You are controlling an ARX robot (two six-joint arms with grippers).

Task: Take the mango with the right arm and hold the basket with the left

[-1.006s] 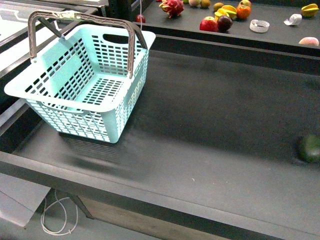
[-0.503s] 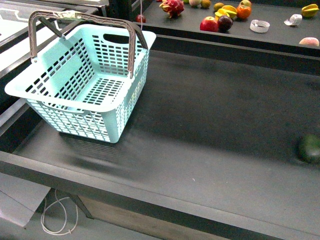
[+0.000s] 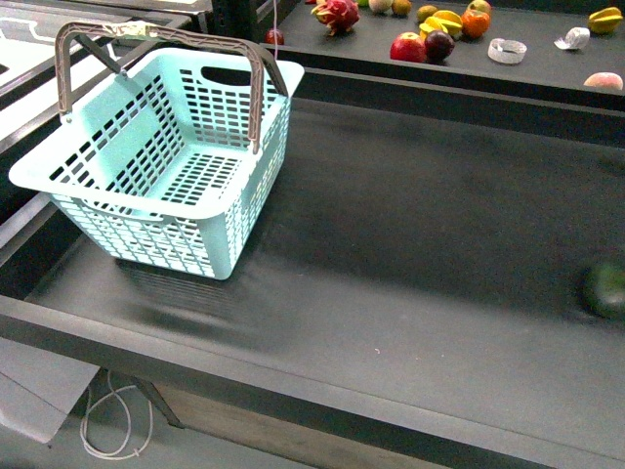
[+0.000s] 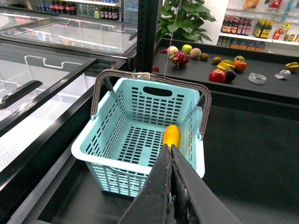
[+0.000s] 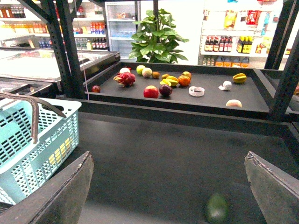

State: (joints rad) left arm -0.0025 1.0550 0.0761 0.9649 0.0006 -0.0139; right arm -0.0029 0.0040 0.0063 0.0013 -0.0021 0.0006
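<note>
The light turquoise basket point(image 3: 117, 181) stands at the left of the dark tray with both grey-brown handles point(image 3: 256, 93) raised. In the left wrist view the yellow mango point(image 4: 171, 135) lies inside the basket point(image 4: 117, 116), against its slotted wall. Through that mesh the right wrist view shows yellow patches of the mango point(image 5: 63, 150). It does not show in the front view. My left gripper point(image 4: 169, 147) is shut and empty, hovering short of the basket's near rim. My right gripper point(image 5: 168, 154) is wide open above the dark floor, with the basket point(image 5: 28, 140) off to one side. Neither arm shows in the front view.
A dark green round fruit point(image 3: 605, 289) lies on the tray at the front view's right edge, below the right gripper in its wrist view point(image 5: 217, 208). A raised back shelf point(image 3: 547, 63) carries several fruits and a tape roll point(image 3: 507, 50). A black post point(image 4: 147, 35) stands behind the basket.
</note>
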